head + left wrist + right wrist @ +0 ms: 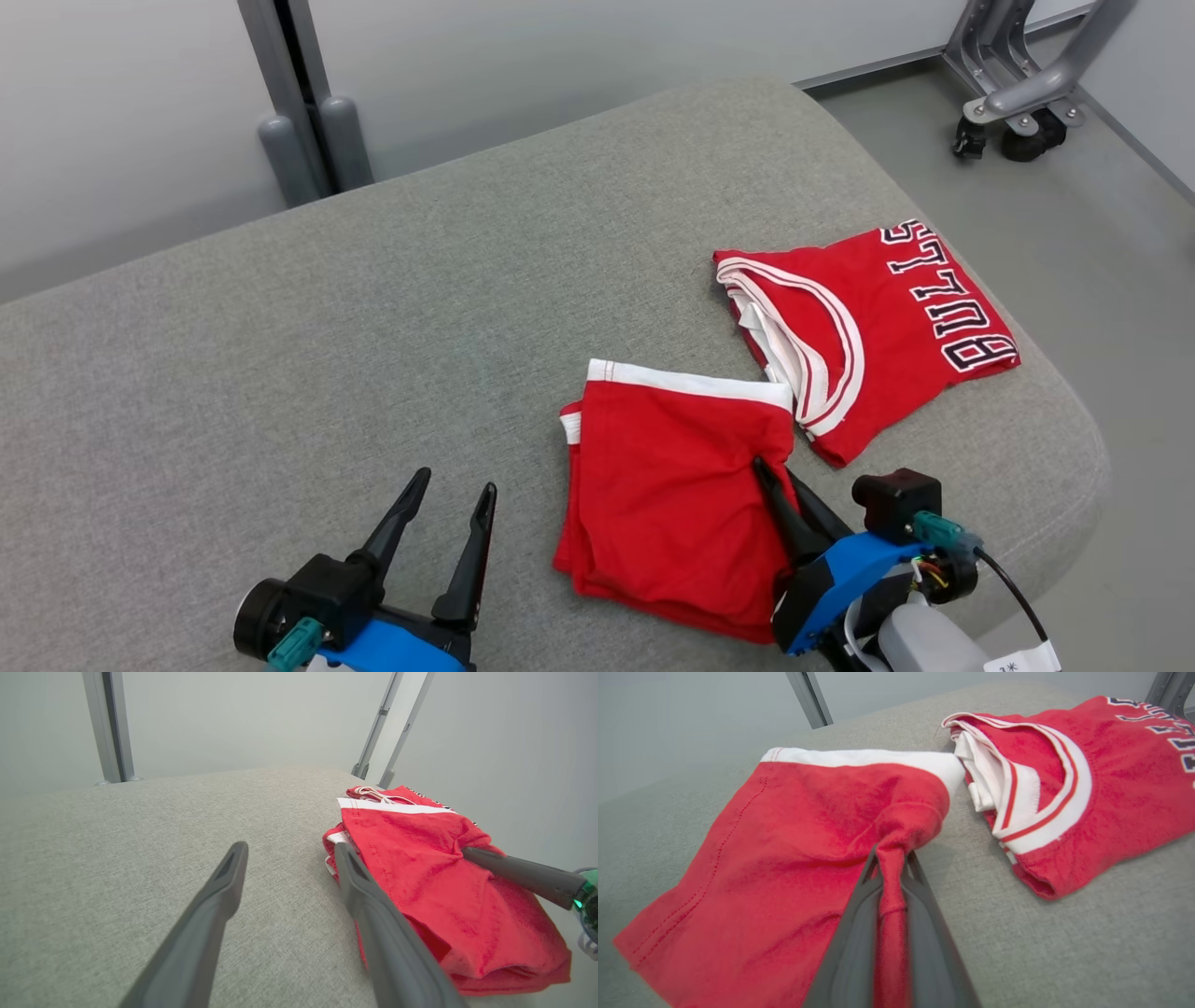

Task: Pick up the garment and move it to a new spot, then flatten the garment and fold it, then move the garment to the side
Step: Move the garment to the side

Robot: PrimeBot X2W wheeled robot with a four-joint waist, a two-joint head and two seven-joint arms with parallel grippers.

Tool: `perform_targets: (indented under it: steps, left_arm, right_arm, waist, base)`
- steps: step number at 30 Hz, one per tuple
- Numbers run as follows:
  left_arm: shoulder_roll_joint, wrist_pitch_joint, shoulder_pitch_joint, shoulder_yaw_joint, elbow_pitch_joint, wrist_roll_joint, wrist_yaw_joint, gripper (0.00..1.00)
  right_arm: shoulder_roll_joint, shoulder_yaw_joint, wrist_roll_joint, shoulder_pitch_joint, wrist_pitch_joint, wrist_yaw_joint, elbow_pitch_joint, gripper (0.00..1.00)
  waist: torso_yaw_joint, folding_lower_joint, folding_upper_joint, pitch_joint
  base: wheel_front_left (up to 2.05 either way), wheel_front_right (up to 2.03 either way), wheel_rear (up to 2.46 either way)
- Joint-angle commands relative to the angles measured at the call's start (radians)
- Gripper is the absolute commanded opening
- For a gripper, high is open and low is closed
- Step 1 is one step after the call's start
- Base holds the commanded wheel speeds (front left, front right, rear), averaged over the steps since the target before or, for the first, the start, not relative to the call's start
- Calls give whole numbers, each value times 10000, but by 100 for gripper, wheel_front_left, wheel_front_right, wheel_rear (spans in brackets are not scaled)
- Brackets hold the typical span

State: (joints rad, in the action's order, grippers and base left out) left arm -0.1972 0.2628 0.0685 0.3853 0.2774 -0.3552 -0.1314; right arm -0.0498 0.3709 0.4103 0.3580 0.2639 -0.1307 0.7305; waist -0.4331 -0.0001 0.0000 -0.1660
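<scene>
The garment [663, 485] is a folded red piece with a white band along its far edge, lying on the grey padded table [327, 327]. My right gripper [771, 469] is shut on a pinched ridge of the garment's right edge, seen close up in the right wrist view [892, 854] with the red cloth [784, 835] bunched between the fingers. My left gripper [455, 483] stands open just left of the garment, nothing between its fingers. In the left wrist view the left gripper [289, 848] sits beside the garment [420, 858], its right finger close to the cloth's near-left corner.
A second folded red jersey [887, 327] with white trim and "BULLS" lettering lies at the table's right, just beyond the garment. The table's rounded right edge [1083, 448] is near my right arm. Grey posts [299, 112] stand behind; a wheeled metal frame [1018, 103] is on the floor far right.
</scene>
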Motion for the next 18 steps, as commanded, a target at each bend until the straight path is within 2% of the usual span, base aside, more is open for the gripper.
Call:
perform_targets:
  steps: [1, 6, 10, 13, 18]
  left_arm:
    - [-145, 21, 82, 37, -34, -30, 16, 100]
    - [-424, 21, 169, 162, -57, -154, 16, 100]
    - [-741, 21, 193, 170, -123, -245, 16, 100]
    - [-901, 21, 218, 64, -172, -362, 16, 100]
    - [-1062, 21, 298, -57, -266, -501, 16, 100]
  right_arm:
    - [-21, -128, -296, 41, 3, -1, 76, 0]
    - [-25, -1190, -2134, 960, 3, -1, 800, 0]
    - [-162, -2841, -4437, 1887, -209, 1, 1192, 0]
    - [-642, -4029, -5962, 2215, -834, 1, 906, 0]
    - [-1409, -5927, -7469, 2035, -1873, 1, -213, 0]
  waist:
    - [10, 1, 0, -45]
    - [520, 1, 0, -415]
    - [1087, 1, 0, -782]
    - [1491, 1, 0, -1018]
    - [1998, 1, 0, -1316]
  base:
    - [0, 0, 0]
    - [0, 0, 0]
    - [0, 0, 0]
    - [0, 0, 0]
    - [0, 0, 0]
